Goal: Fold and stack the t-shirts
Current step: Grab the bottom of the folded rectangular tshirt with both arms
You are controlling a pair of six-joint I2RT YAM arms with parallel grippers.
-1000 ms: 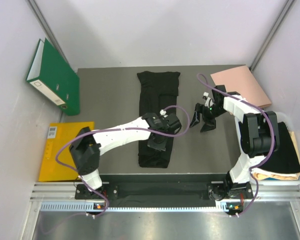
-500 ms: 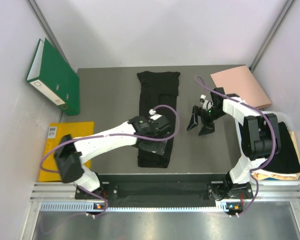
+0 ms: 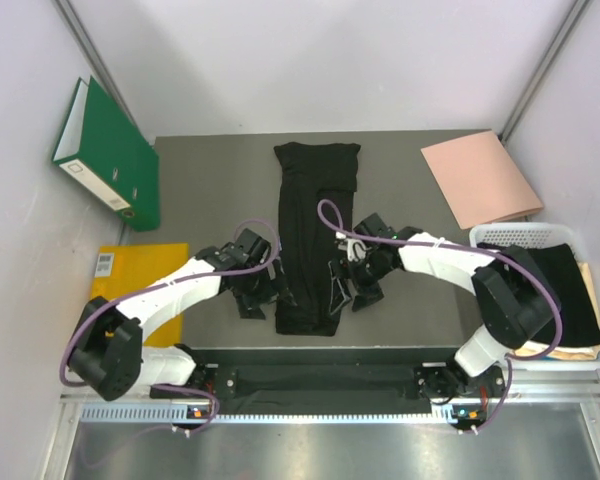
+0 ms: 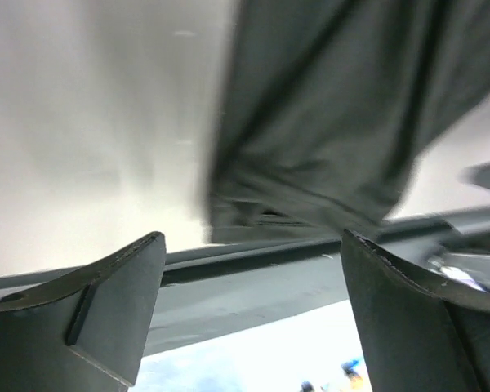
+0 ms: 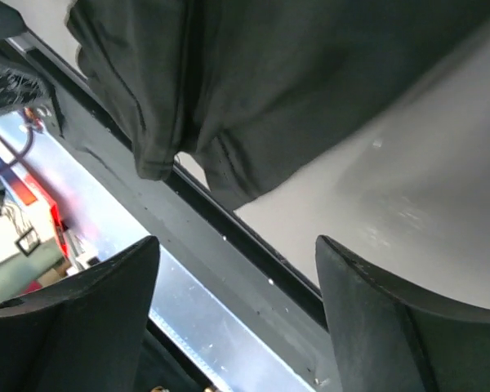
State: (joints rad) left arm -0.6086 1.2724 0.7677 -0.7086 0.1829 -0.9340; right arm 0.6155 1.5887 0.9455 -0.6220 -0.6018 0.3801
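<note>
A black t-shirt (image 3: 315, 225) lies folded into a long narrow strip down the middle of the grey table (image 3: 210, 190). My left gripper (image 3: 254, 298) hangs open just left of the strip's near end. My right gripper (image 3: 359, 293) hangs open just right of that same end. In the left wrist view the shirt's hem (image 4: 327, 122) lies beyond the open gripper (image 4: 253, 302), with nothing between the fingers. In the right wrist view the shirt's near corner (image 5: 269, 73) sits ahead of the open gripper (image 5: 237, 318), apart from it.
A green binder (image 3: 105, 150) leans at the far left, with a yellow folder (image 3: 120, 300) near it. A pink folder (image 3: 480, 180) lies at the far right. A white basket (image 3: 520, 232) at the right edge holds dark folded cloth (image 3: 565, 300). The table's front rail (image 5: 253, 245) runs close under both grippers.
My left gripper opened, came off the shirt's top and moved to its left side. My right arm swept left and nearer, from mid-table to the shirt's near right edge.
</note>
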